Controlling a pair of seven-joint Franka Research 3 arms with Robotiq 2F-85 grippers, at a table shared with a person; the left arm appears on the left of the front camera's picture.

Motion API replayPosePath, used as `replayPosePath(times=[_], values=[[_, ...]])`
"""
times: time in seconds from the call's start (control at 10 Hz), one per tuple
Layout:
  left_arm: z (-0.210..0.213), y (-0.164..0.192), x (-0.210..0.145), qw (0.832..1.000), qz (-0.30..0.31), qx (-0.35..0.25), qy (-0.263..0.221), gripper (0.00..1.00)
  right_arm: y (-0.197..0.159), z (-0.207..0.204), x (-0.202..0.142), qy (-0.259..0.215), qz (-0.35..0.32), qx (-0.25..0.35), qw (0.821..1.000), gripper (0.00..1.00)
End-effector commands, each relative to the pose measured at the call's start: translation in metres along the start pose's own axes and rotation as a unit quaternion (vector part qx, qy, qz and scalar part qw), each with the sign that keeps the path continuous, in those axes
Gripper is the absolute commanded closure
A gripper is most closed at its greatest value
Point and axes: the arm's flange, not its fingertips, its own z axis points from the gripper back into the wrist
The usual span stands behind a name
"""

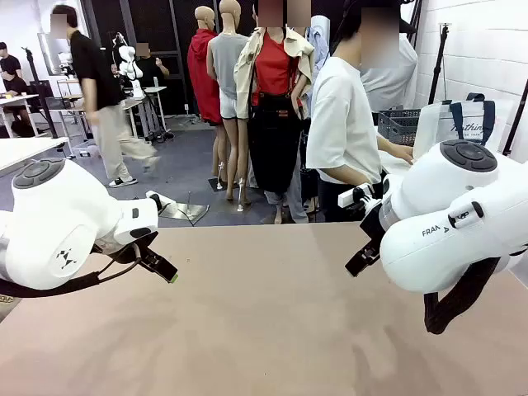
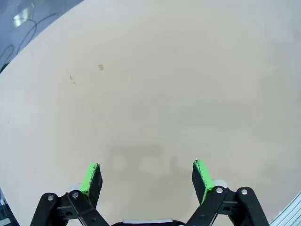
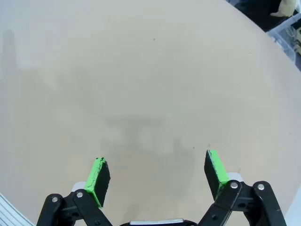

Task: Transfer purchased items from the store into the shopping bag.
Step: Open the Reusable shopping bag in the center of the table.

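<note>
Left gripper (image 1: 162, 266): black two-finger gripper on the white left arm, low over the left part of the table. In the left wrist view (image 2: 146, 180) its jaws stand spread wide. The green pads (image 2: 90, 178) are well apart, with nothing between them.
Right gripper (image 1: 356, 264): black two-finger gripper on the white right arm, above the table's right side. In the right wrist view (image 3: 157, 176) it is also spread wide, and its green pads (image 3: 100, 175) have hold of nothing.
Table (image 1: 264, 330): beige matte top with a straight edge. A faint gripper shadow lies on it under each wrist camera. A few small pale specks (image 2: 100, 67) show in the left wrist view.
Person (image 1: 342, 124): wears a white T-shirt, stands at the far side and is turned towards picture right, with one hand (image 1: 404, 153) reaching that way.
White tote (image 1: 454, 124), the shopping bag: opaque, with navy strap handles and dark script print. It stands upright beyond the table's far right corner, just beside the person's hand.
Dark grey crate (image 1: 398, 124): lattice-walled, just beside the tote on its left.
Purchased items: I cannot tell where they are.
</note>
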Motion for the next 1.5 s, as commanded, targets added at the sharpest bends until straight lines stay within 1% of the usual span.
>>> replayPosePath(times=[0.0, 0.8, 0.9, 1.0, 1.1, 1.2, 1.3, 1.4], values=[[0.000, 0.000, 0.000, 1.000, 0.000, 0.000, 0.000, 0.00, 0.000, 0.000, 0.000, 0.000, 0.000, 0.000, 1.000, 0.00], [0.000, -0.002, 0.000, 1.000, -0.002, 0.000, 0.000, 0.00, 0.000, 0.000, 0.000, 0.000, 0.000, 0.000, 1.000, 0.00], [0.024, 0.008, 0.007, 0.999, -0.003, 0.033, -0.041, 0.00, -0.026, 0.039, -0.004, -0.048, -0.023, -0.046, 0.998, 0.00], [0.056, 0.019, 0.004, 0.995, 0.005, 0.075, -0.071, 0.00, -0.052, 0.069, -0.008, -0.087, -0.058, -0.077, 0.992, 0.00], [0.135, 0.058, -0.033, 0.979, 0.061, 0.162, -0.109, 0.00, -0.141, 0.142, -0.053, -0.141, -0.195, -0.154, 0.958, 0.00], [0.141, 0.062, -0.040, 0.977, 0.069, 0.169, -0.105, 0.00, -0.149, 0.145, -0.060, -0.139, -0.209, -0.155, 0.956, 0.00], [0.141, 0.062, -0.040, 0.977, 0.069, 0.169, -0.105, 0.00, -0.154, 0.146, -0.063, -0.139, -0.216, -0.155, 0.954, 0.00], [0.160, 0.083, -0.068, 0.968, 0.125, 0.186, -0.116, 0.00, -0.179, 0.151, -0.085, -0.139, -0.267, -0.163, 0.940, 0.00]])
